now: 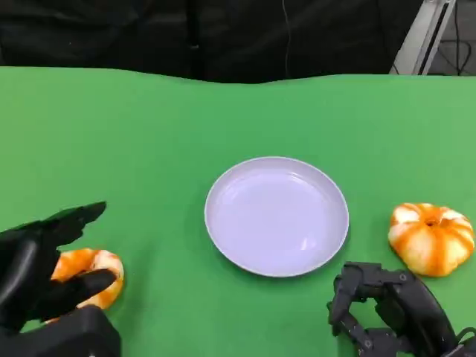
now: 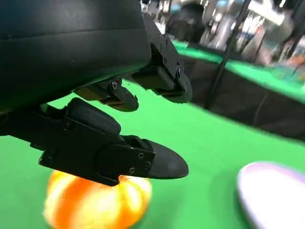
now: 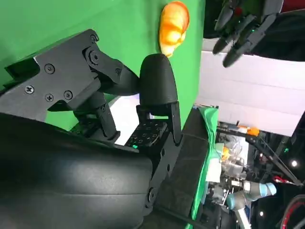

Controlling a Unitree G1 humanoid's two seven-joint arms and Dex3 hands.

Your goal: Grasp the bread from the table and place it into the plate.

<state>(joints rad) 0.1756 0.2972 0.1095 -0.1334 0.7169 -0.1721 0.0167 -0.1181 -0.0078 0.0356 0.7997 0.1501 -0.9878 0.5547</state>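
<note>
Nearest, the left hand [image 1: 44,279] hovers with fingers spread above one bread [image 1: 88,277], holding nothing. The right hand [image 1: 390,309] rests with fingers curled inward, empty. Between them, farther on the table [image 1: 134,134], sits the plate [image 1: 277,216].

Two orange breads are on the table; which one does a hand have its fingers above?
The bread left of the plate: the left hand has fingers spread above it. The other bread lies untouched beyond the right hand.
</note>
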